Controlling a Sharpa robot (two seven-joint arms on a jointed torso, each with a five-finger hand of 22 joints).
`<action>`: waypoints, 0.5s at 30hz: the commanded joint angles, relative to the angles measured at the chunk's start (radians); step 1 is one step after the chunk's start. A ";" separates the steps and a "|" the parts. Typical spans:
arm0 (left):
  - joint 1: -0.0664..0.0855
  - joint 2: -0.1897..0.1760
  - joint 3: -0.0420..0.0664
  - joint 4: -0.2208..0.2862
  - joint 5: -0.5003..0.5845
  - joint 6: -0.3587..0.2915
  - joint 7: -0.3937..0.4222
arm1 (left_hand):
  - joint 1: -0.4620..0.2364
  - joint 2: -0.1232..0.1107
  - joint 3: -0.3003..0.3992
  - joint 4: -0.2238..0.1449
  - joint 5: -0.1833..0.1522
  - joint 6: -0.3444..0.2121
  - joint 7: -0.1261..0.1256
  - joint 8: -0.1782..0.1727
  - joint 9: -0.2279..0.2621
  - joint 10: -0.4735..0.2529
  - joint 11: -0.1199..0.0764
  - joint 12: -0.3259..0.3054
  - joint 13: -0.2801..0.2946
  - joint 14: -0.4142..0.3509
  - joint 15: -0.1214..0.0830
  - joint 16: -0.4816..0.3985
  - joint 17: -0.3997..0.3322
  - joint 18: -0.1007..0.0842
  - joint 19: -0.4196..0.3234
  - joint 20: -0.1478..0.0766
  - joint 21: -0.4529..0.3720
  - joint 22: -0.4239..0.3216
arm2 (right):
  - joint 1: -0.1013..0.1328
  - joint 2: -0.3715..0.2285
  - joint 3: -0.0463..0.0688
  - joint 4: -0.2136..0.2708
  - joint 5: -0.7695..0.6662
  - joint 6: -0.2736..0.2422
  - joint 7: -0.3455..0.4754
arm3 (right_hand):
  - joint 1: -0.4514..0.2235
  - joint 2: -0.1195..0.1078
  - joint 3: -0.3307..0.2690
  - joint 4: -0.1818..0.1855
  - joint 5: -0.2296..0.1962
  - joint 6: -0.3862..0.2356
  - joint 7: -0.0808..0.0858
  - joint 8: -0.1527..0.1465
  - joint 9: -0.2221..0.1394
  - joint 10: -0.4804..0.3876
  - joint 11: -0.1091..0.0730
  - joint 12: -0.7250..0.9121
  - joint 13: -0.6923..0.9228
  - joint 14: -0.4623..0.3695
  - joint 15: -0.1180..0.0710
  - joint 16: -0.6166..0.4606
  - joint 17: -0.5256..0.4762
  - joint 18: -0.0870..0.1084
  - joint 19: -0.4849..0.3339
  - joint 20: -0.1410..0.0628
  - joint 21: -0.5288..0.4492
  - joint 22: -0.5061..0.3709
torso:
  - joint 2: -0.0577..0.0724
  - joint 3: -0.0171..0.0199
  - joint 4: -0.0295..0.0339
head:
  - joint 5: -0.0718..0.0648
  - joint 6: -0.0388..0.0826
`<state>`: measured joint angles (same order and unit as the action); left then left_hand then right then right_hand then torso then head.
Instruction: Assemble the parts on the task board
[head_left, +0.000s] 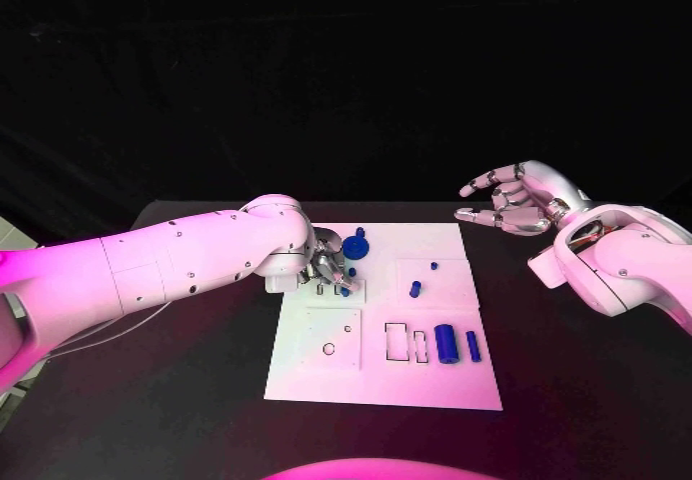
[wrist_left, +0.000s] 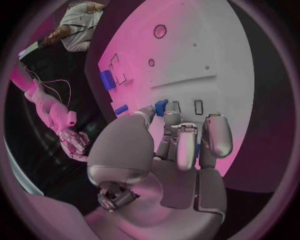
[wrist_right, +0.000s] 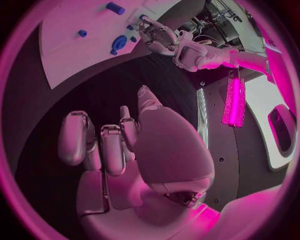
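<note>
Head view: a small blue part (head_left: 348, 272) is pinched in the fingers (wrist_left: 164, 120) of the left hand (head_left: 326, 262), evidently held over the task board (head_left: 433, 385) slots for seating. Beyond those fingers a blue cylinder (head_left: 447, 344) lies loose. Off the board, above the surface (head_left: 173, 400), the right hand (head_left: 516, 199) is held nearly shut, grasping nothing.

Black table (head_left: 173, 400), dark backdrop behind, pink light across the surface
</note>
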<state>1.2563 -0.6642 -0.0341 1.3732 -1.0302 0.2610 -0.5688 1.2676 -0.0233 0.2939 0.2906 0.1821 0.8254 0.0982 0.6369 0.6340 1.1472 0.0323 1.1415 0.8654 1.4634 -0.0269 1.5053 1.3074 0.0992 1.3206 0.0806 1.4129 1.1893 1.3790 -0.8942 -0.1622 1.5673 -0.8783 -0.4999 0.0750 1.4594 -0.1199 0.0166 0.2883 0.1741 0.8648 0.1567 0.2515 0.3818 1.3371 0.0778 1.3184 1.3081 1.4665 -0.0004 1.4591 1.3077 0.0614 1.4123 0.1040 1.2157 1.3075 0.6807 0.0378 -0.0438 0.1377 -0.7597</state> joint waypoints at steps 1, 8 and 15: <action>0.002 0.003 0.000 0.000 0.020 0.007 0.000 | 0.016 0.000 0.024 -0.002 0.006 -0.001 -0.005 0.007 0.011 0.000 -0.010 0.004 0.002 0.059 -0.008 0.004 0.150 -0.019 0.004 -0.004 0.006 0.001 | -0.001 0.001 0.000 0.000 -0.018 0.017 -0.003 | -0.005 0.004 -0.003 0.000 0.004 -0.007 0.001 0.007 0.001 -0.007 -0.003 -0.005 0.045 0.035 -0.001 -0.007 0.002 0.019 -0.010 -0.002 -0.006 0.027 | 0.000 -0.0002 0.0011 | -0.001 -0.001; 0.002 -0.002 0.000 0.002 0.040 -0.012 0.001 | 0.042 -0.054 0.268 -0.016 0.004 -0.022 -0.022 0.102 0.142 0.011 -0.027 0.004 0.011 0.062 -0.022 0.007 0.158 -0.020 0.004 -0.017 0.008 0.007 | -0.002 0.002 0.000 -0.001 -0.020 0.023 -0.006 | 0.000 0.004 -0.002 -0.002 0.005 -0.008 0.001 0.010 0.002 -0.008 -0.003 -0.006 0.044 0.034 0.000 -0.008 0.001 0.020 -0.012 -0.001 -0.011 0.024 | 0.000 -0.0008 0.0011 | -0.002 0.000; 0.002 -0.017 0.000 0.015 0.076 -0.074 0.008 | -0.017 -0.112 0.484 -0.090 0.001 -0.038 -0.024 0.136 0.217 0.028 -0.028 0.017 0.030 0.067 -0.024 0.013 0.169 -0.021 0.009 -0.019 0.011 0.015 | -0.004 0.001 0.000 -0.004 -0.022 0.031 -0.008 | 0.002 0.004 -0.002 -0.002 0.005 -0.008 0.001 0.011 0.002 -0.009 -0.003 -0.006 0.044 0.034 0.000 -0.009 0.000 0.020 -0.013 -0.001 -0.013 0.023 | 0.000 -0.0003 0.0017 | -0.001 0.000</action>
<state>1.2566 -0.6793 -0.0347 1.3825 -0.9913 0.2367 -0.5688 1.2576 -0.1395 0.6560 0.3198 0.1823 0.7932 0.0765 0.7649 0.6658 1.1695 0.0038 1.1574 0.8947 1.4652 -0.0430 1.5167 1.3074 0.0832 1.3274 0.0661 1.4203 1.2033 1.3762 -0.8932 -0.1624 1.5645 -0.8860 -0.4896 0.0668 1.4595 -0.1199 0.0166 0.2882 0.1741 0.8648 0.1567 0.2594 0.3828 1.3342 0.0749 1.3184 1.3080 1.4664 -0.0004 1.4552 1.3076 0.0613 1.4051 0.1039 1.2062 1.3074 0.6799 0.0373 -0.0424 0.1364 -0.7594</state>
